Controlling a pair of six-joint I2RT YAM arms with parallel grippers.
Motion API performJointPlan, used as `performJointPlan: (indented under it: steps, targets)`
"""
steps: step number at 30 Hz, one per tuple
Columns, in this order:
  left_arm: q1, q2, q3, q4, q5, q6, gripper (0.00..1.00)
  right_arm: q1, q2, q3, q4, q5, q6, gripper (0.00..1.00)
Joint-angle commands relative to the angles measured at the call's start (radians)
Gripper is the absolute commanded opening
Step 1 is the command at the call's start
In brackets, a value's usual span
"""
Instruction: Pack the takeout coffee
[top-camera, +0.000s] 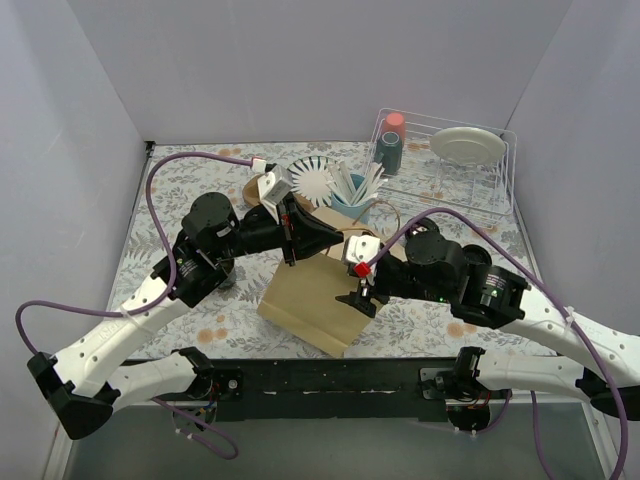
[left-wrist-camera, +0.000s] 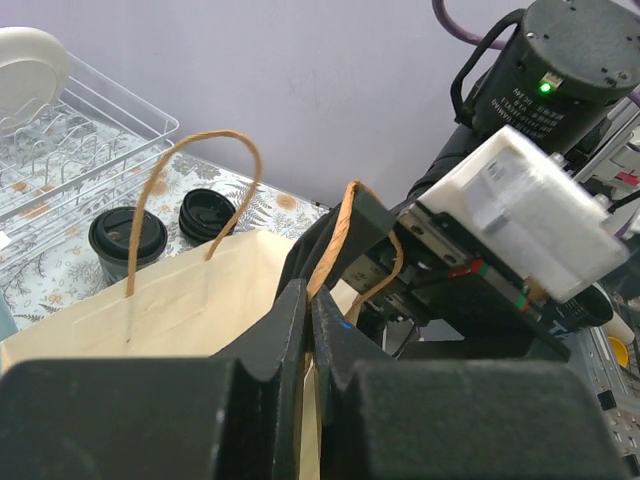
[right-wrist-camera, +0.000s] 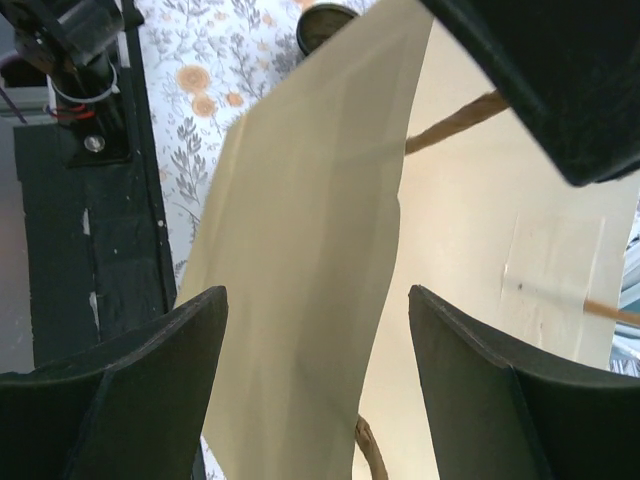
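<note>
A brown paper bag (top-camera: 310, 300) lies at the table's middle, its mouth held up. My left gripper (top-camera: 290, 238) is shut on the bag's near handle (left-wrist-camera: 335, 235); in the left wrist view the jaws (left-wrist-camera: 310, 300) pinch the handle. The other handle (left-wrist-camera: 200, 150) arches free. My right gripper (top-camera: 362, 295) is open over the bag; in the right wrist view its fingers (right-wrist-camera: 318, 295) straddle one bag wall (right-wrist-camera: 310, 260) without touching. Two black-lidded coffee cups (left-wrist-camera: 127, 240) (left-wrist-camera: 207, 213) stand beyond the bag. One lid (right-wrist-camera: 325, 22) shows in the right wrist view.
A wire dish rack (top-camera: 495, 190) at the back right holds a plate (top-camera: 467, 145), a red cup and a dark cup (top-camera: 390, 145). A blue cup of stirrers (top-camera: 355, 190) and a white fluted stack (top-camera: 312, 178) stand behind the bag. White walls enclose the table.
</note>
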Motion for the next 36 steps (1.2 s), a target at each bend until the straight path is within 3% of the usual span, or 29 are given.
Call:
performJointPlan:
  steps: [1, 22, 36]
  targets:
    - [0.006, -0.032, 0.033, 0.021, 0.019, -0.006, 0.00, -0.001, 0.027, 0.048, -0.034, 0.045, -0.011, 0.81]
    - [0.006, -0.112, -0.081, 0.073, 0.071, 0.031, 0.00, -0.024, -0.005, -0.001, 0.100, 0.163, 0.122, 0.83]
    - [0.006, -0.141, -0.185, 0.082, 0.008, 0.111, 0.00, -0.041, -0.036, -0.005, 0.158, 0.140, 0.144, 0.84]
